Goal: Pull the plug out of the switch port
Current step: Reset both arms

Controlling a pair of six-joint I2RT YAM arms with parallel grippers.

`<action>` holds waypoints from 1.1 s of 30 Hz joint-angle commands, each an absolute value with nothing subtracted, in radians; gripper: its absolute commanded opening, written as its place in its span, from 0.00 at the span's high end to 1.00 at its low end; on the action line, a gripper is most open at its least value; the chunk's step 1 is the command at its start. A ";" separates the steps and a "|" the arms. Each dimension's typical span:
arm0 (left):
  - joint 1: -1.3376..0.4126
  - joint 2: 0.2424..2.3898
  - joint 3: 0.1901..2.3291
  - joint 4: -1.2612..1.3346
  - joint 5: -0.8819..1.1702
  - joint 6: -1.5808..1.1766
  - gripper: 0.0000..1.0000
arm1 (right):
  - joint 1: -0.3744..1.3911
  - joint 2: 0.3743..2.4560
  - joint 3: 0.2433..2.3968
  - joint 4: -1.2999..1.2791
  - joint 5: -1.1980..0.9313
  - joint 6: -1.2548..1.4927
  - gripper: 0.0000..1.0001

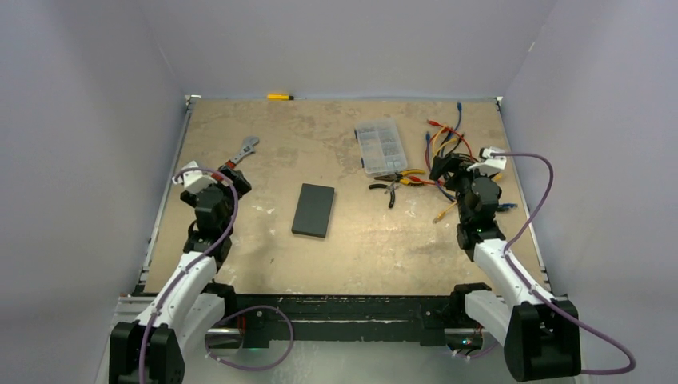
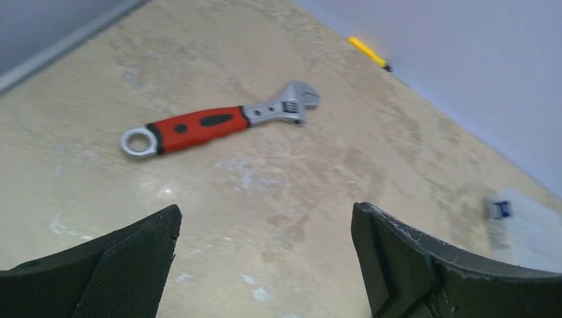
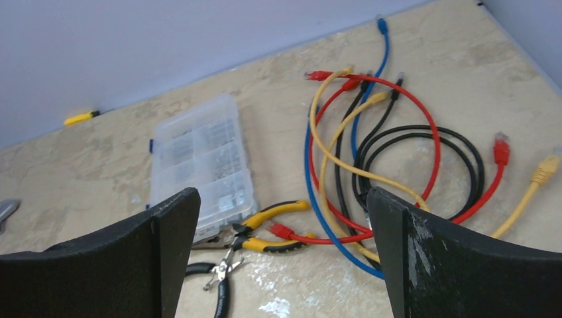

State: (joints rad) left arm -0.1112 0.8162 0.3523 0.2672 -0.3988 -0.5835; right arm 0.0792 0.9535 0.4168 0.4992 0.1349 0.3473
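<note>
While the left gripper [image 2: 266, 222] and right gripper [image 3: 283, 202] hang wide open and empty, the switch [image 1: 313, 210] lies flat at mid-frame in the top view.

Left gripper: jaws spread wide over bare table [image 2: 311, 172] with nothing between them, at the left of the top view and well apart from the switch. Right gripper: jaws spread equally wide, gripping nothing, at the right of the top view. The switch lies between the two arms, its long sides tilted toward the upper right; which edge carries the ports cannot be told. Beyond the left gripper lies a red-handled wrench [image 2: 219, 122]. Left of the right gripper lie pliers [image 3: 265, 228], just beside the near end of a clear organiser [image 3: 199, 159]. Right of these sits a tangle of red, yellow, blue and black cables [image 3: 397, 139]. A yellow screwdriver [image 1: 281, 97] rests at the far wall, at upper centre-left.
</note>
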 commanded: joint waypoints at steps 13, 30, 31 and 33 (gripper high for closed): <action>-0.106 1.122 0.085 1.004 -0.559 -0.142 0.01 | 0.077 1.069 0.211 1.061 0.279 0.106 0.01; -0.106 1.572 0.109 1.495 -0.346 -0.037 0.01 | 0.056 1.522 0.144 1.668 0.292 0.077 0.02; -0.106 1.580 0.118 1.481 -0.337 -0.036 0.01 | 0.055 1.570 0.132 1.761 0.300 0.062 0.01; -0.107 1.608 0.148 1.443 -0.318 -0.032 0.01 | 0.054 1.551 0.142 1.696 0.260 0.057 0.01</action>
